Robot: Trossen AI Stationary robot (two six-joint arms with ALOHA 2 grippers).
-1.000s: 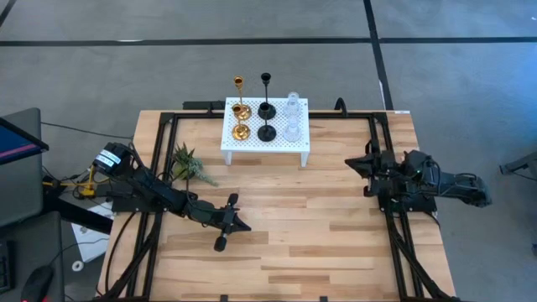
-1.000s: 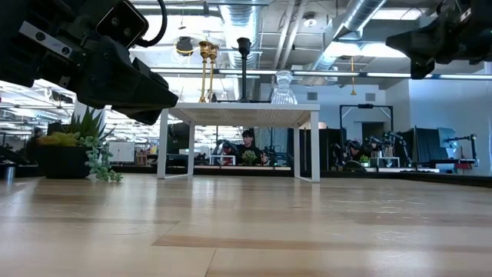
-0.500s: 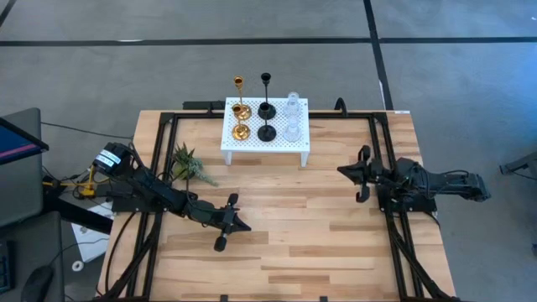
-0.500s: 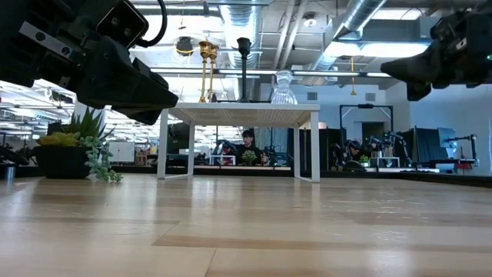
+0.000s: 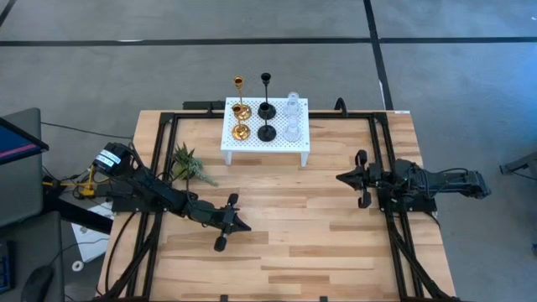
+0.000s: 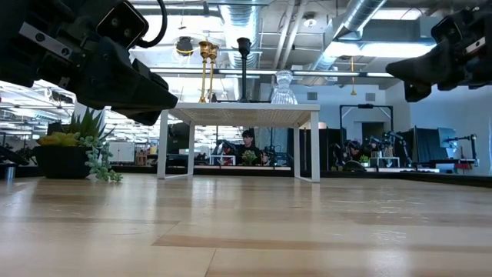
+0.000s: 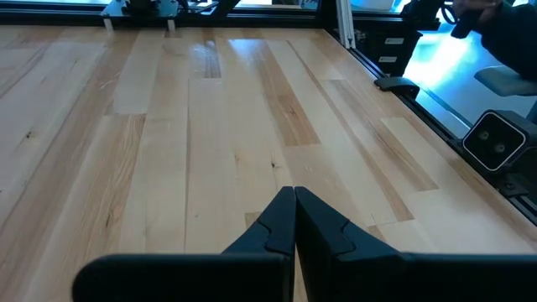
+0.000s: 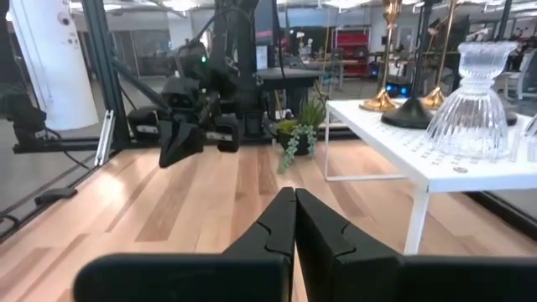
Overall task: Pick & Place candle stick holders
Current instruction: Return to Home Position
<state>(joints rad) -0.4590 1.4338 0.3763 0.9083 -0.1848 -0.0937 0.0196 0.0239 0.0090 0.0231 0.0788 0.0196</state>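
Note:
Several candle stick holders stand on their round bases on a white perforated stand [image 5: 252, 147] at the table's far middle: gold ones [image 5: 241, 131], black ones [image 5: 267, 132] and clear glass ones [image 5: 293, 130]. They also show in the low view [image 6: 244, 69] and the right wrist view [image 8: 474, 105]. My left gripper [image 5: 246, 226] is shut and empty above the table's near left. My right gripper [image 5: 339, 178] is shut and empty at the right, in front of and to the right of the stand; its shut fingers show in its wrist view [image 8: 294, 220].
A small green plant [image 5: 189, 165] stands on the table left of the stand, between it and my left arm. Black frame rails [image 5: 155, 159] run along the table's left and right sides. Bare wood lies between the two grippers.
My right gripper has reached out toward the table's left edge and a little toward its near edge, and has come down somewhat. Its fingers stay shut. The holders have not moved.

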